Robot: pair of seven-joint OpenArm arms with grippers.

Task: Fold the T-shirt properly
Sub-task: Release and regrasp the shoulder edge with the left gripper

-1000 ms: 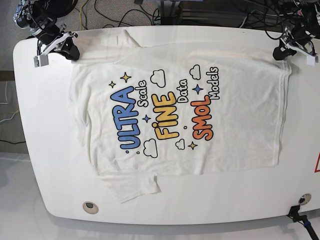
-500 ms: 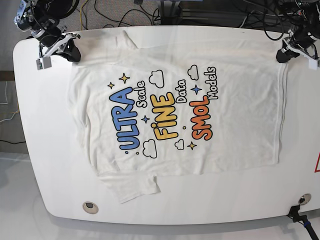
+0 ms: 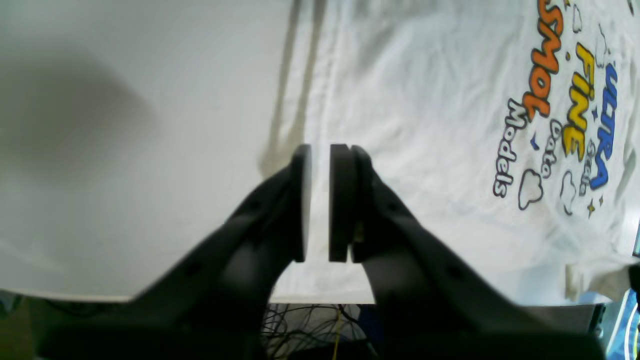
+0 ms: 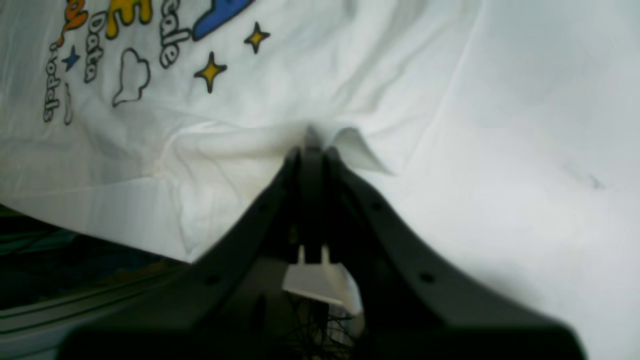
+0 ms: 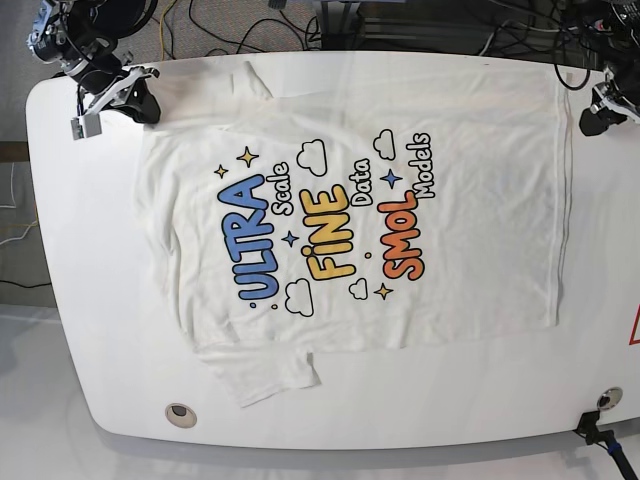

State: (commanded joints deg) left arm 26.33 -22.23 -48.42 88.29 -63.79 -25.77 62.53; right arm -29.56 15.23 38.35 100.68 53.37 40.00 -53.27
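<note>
From my seat, the near edge of the white table [image 5: 400, 415] is the one along the top of the base view. A round disc [image 5: 181, 415] sits close to the far left corner, another round disc [image 5: 609, 399] near the right one. Nearer to me lies the T-shirt [image 5: 480, 250], print up, with a flap of cloth jutting toward the far edge, right of the middle. The shirt spreads back toward the near edge, its left-hand side nearly straight and doubled. By the near left corner I have the left gripper [image 3: 320, 150] just beside the cloth, its tips a narrow gap apart, holding nothing. By the near right corner, my right gripper [image 4: 318, 155] is pinched on the shirt, the fabric puckered at its tips. Cables [image 5: 240, 30] lie beyond the near edge.
</note>
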